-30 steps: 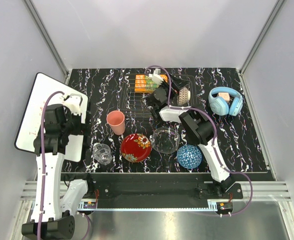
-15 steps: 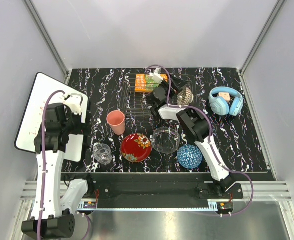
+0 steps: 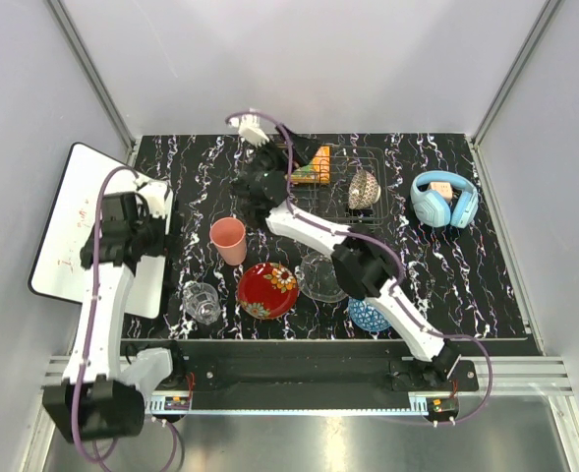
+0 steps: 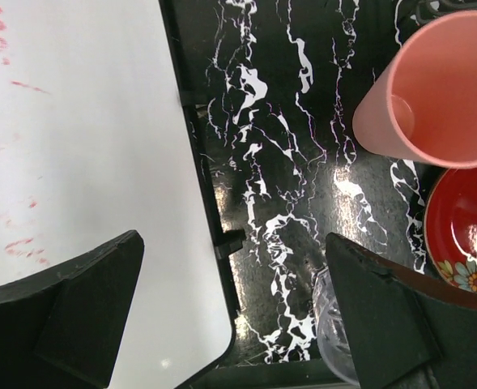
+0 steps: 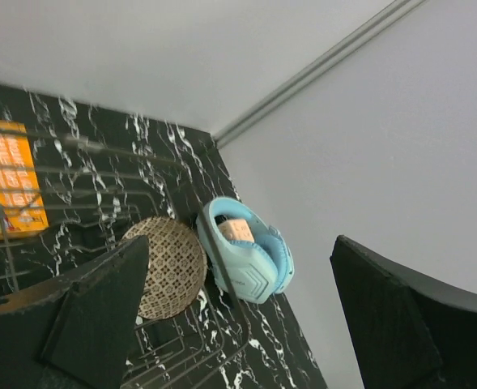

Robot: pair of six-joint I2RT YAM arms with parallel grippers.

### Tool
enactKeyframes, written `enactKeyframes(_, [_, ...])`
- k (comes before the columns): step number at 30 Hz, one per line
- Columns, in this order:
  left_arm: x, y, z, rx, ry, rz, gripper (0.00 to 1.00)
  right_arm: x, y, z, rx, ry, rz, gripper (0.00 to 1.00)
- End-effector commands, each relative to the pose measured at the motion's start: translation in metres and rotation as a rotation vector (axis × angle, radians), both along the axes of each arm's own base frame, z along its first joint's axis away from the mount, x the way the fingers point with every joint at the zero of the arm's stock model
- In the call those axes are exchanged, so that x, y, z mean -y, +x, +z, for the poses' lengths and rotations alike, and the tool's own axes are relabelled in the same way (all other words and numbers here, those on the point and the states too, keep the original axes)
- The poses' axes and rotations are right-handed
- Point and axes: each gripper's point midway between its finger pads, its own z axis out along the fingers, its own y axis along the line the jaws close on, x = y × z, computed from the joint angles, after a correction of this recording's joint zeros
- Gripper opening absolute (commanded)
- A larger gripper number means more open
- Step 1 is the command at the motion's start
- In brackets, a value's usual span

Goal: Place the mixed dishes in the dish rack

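The dish rack (image 3: 353, 214) (image 5: 169, 356) lies at the back of the table. A small beige patterned bowl (image 3: 364, 189) (image 5: 167, 263) stands on edge in it. In front of the rack are a pink cup (image 3: 228, 239) (image 4: 436, 89), a small clear glass cup (image 3: 201, 302) (image 4: 331, 332), a red floral bowl (image 3: 266, 290) (image 4: 465, 243), a clear bowl (image 3: 318, 280) and a blue patterned bowl (image 3: 368, 313), which the right arm partly hides. My right gripper (image 3: 287, 165) (image 5: 238, 324) is open and empty, raised over the rack's left end. My left gripper (image 3: 156, 241) (image 4: 230, 324) is open and empty, left of the pink cup.
A flat white board (image 3: 73, 221) (image 4: 76, 162) lies at the left table edge under my left arm. An orange-green box (image 3: 317, 167) (image 5: 7, 174) sits in the rack's back. Light-blue headphones (image 3: 444, 200) (image 5: 250, 251) lie right of the rack. Grey walls close in the table.
My right arm has swung left and up, away from the beige bowl, which stays on edge in the rack. The left arm has shifted slightly.
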Motion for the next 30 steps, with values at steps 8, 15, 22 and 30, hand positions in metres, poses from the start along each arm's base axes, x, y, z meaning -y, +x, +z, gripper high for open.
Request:
enactKeyframes(8, [0.001,0.05,0.032,0.07,-0.072,0.022,0.99,0.113,-0.208,0.301,0.576,0.993,0.305,1.0])
enactKeyframes(15, [-0.016,0.043,0.036,0.081,-0.057,0.047,0.99,-0.018,-0.183,0.349,0.431,0.674,0.895,1.0])
enactKeyframes(22, [-0.029,0.037,0.036,0.08,-0.062,0.069,0.99,-0.01,-0.107,0.295,0.202,0.898,1.018,1.0])
enactKeyframes(30, [-0.024,0.034,0.036,0.071,-0.093,0.069,0.99,0.088,-0.079,0.127,0.008,1.307,0.647,0.98])
